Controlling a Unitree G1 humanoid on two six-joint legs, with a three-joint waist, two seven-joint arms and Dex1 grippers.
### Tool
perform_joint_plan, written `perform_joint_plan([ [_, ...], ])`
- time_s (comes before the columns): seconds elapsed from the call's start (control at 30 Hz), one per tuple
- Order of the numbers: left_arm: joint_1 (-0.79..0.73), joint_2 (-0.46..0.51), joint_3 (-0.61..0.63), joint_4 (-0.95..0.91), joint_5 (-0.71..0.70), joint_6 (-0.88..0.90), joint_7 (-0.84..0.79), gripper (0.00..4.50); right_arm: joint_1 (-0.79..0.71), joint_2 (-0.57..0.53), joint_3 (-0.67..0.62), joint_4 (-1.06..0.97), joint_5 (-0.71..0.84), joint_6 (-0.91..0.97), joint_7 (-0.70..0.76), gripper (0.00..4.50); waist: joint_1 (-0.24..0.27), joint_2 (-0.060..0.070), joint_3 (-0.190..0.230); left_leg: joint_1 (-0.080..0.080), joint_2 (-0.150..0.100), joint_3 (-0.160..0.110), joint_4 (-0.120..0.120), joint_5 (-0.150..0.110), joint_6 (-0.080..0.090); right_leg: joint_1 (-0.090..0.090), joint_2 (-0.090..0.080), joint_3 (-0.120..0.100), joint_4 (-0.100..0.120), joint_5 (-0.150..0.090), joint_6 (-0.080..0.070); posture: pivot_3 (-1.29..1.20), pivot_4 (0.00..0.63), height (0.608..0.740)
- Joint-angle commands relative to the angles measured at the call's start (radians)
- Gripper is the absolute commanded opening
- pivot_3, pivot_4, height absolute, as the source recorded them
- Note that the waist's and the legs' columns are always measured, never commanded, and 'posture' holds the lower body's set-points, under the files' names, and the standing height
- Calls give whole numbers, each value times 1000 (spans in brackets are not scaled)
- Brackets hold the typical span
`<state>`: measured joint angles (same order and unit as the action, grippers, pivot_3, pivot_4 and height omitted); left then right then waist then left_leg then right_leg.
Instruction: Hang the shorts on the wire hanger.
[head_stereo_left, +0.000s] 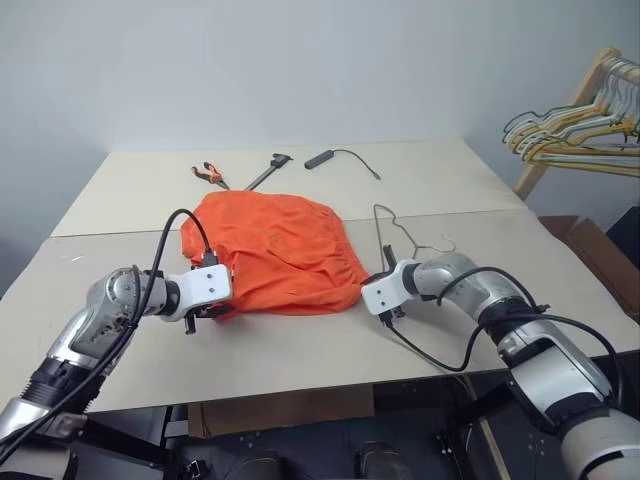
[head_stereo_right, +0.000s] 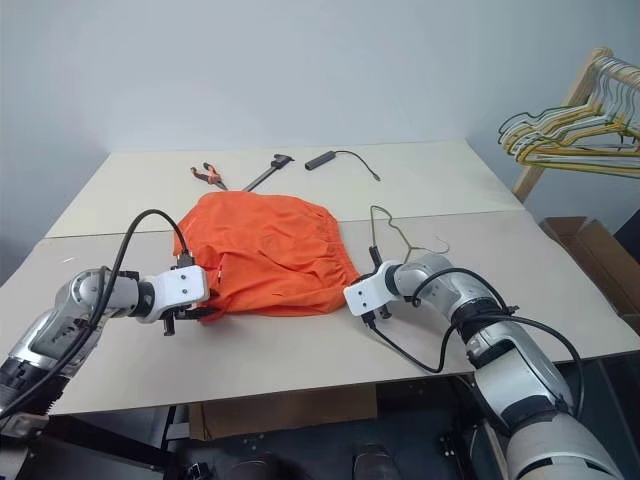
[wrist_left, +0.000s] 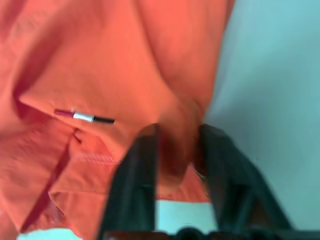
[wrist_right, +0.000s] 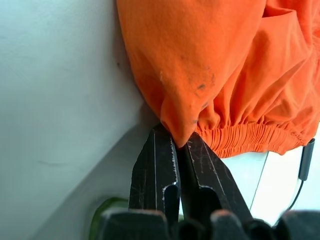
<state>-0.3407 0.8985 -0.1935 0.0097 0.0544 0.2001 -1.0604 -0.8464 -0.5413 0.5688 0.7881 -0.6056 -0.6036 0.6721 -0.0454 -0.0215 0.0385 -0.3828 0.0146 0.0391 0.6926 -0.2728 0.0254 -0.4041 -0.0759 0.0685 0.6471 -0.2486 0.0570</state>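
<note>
No brand, label or writing could be read anywhere. The shorts (head_stereo_left: 272, 252) lay in a crumpled heap in the middle of the near worktop (head_stereo_left: 300, 350), their gathered waistband at the right edge. The left gripper (wrist_left: 176, 145) was at the near-left corner of the shorts; in the left wrist view its two black fingers (wrist_left: 134, 175) stood slightly apart with a fold of orange fabric pinched between them. A small red, white and black piece (wrist_left: 84, 117) lay on the fabric there; what it was could not be made out. The right gripper (wrist_right: 179, 142) was at the near-right corner, its fingers pressed together on a pointed tuck of the cloth just beside the waistband. The wire hanger (head_stereo_left: 400, 232) lay on the worktop just right of the shorts, beyond the right gripper; its lower part was hidden behind that arm. On the far worktop lay an orange-handled tool (head_stereo_left: 209, 174), a black tool (head_stereo_left: 268, 170) and a black cable (head_stereo_left: 345, 156). Bunched hangers (head_stereo_left: 575, 135) on a wooden rack were cut off at the right edge.
</note>
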Motion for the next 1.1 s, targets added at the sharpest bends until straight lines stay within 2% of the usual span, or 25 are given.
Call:
perform_joint_plan([
  [0.03,18,32,59,-66,-28,11,-7,38,17,-13,-47,-68,33,31,-7,0,0,0,0,0,0,0,0,0,0,0,0,0,0,0,0,42,0,740],
  [0.2,163,136,159,-227,-74,72,-55,38,108,-51,-93,-284,77,133,83,0,-3,0,0,-1,1,0,0,0,0,-1,0,0,1,0,0,46,0,740],
  [0.33,358,221,334,-433,-197,168,-145,38,226,-126,-130,-597,126,277,234,0,8,0,0,-2,1,0,0,0,1,-1,-1,0,0,0,0,51,0,740],
  [0.43,513,231,473,-583,-273,263,-186,38,302,-167,-139,-788,145,371,325,0,17,0,0,-1,3,0,0,-1,1,0,-1,0,-1,-1,0,46,0,740],
  [0.53,659,225,549,-702,-310,349,-214,38,335,-170,-129,-833,105,418,330,0,25,0,0,4,2,1,0,-1,1,3,0,0,0,-1,0,44,0,740],
  [0.67,778,214,546,-779,-304,411,-186,38,342,-166,-108,-813,52,424,311,0,30,-1,1,15,2,3,-1,-1,1,12,0,0,-1,-3,-2,58,0,740],
  [0.83,850,203,510,-780,-298,437,-143,38,367,-194,-100,-878,93,418,386,0,34,-1,1,15,2,3,-2,-1,0,13,1,-2,-1,-4,-3,62,0,740],
  [1.07,910,253,478,-697,-195,338,-129,38,400,-236,-104,-962,180,408,482,0,33,-2,2,16,2,2,-2,-1,0,14,0,-2,-1,-5,-3,56,0,740],
  [1.1,908,248,480,-687,-202,297,-143,238,402,-231,-106,-960,188,403,474,0,33,-2,2,17,2,2,-2,-1,0,15,0,-2,-1,-5,-4,52,0,740],
])
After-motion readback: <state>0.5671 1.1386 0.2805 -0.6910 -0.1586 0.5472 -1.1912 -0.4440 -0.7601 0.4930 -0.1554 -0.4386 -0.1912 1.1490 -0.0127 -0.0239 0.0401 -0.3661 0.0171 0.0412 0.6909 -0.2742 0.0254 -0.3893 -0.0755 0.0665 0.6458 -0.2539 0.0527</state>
